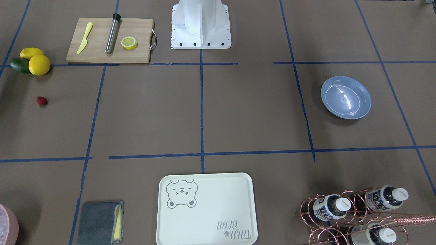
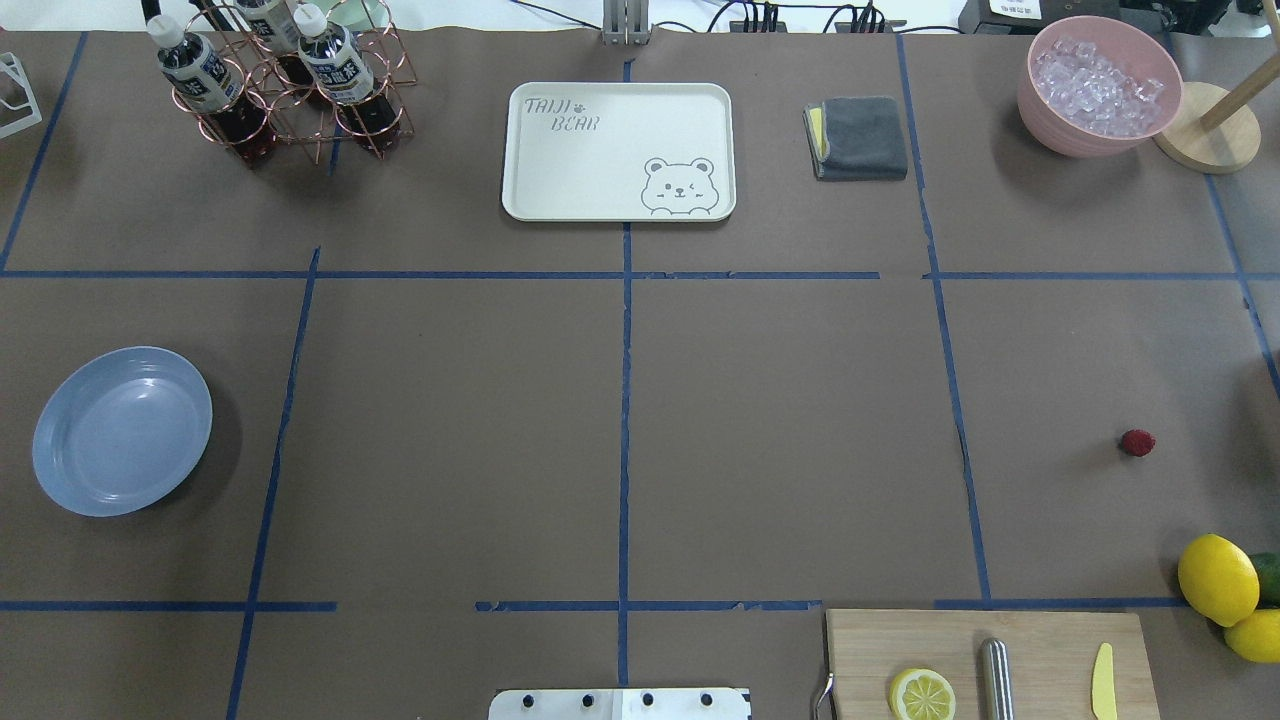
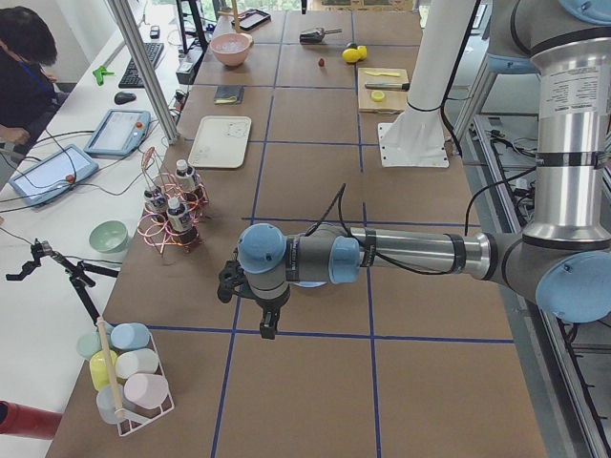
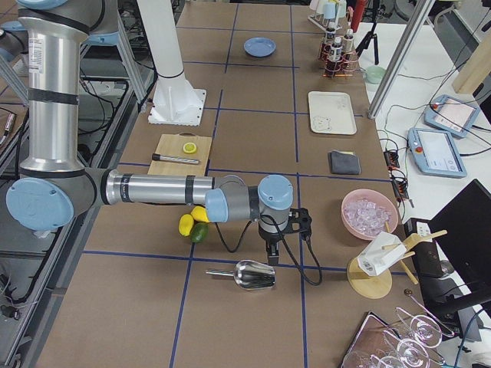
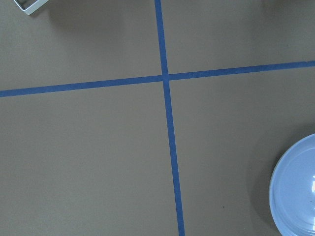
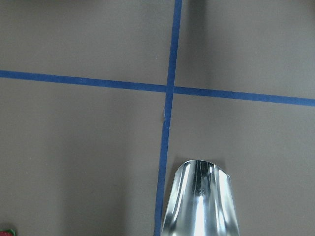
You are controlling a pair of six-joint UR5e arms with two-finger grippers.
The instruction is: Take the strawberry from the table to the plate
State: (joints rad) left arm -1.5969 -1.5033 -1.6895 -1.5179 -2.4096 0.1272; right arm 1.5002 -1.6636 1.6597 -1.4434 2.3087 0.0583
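A small dark-red strawberry sits alone on the brown bench, toward the robot's right end and a short way out from two lemons and an avocado. The light-blue plate waits well apart at the opposite, left end. The right hand points down near a metal scoop, outboard of the fruit cluster. It shows only in the side view, so how far it is open cannot be told, and nothing is seen in it. In its wrist camera, which shows no fingers, a sliver of red and green shows at the lower-left corner, probably the berry's edge. That would put the berry just off to one side of this hand, toward the middle of the bench. The left hand also points down, beside the plate, whose rim fills the lower-right of its wrist view. Whether it is open or closed cannot be told either. The right arm is plainly the nearer to the berry and the left the nearer to the plate. The pick therefore looks likely to fall to the right arm, followed by a long carry across the bench. The berry reads as roundish with no clear long axis at this size, so the angle of approach appears to matter little.
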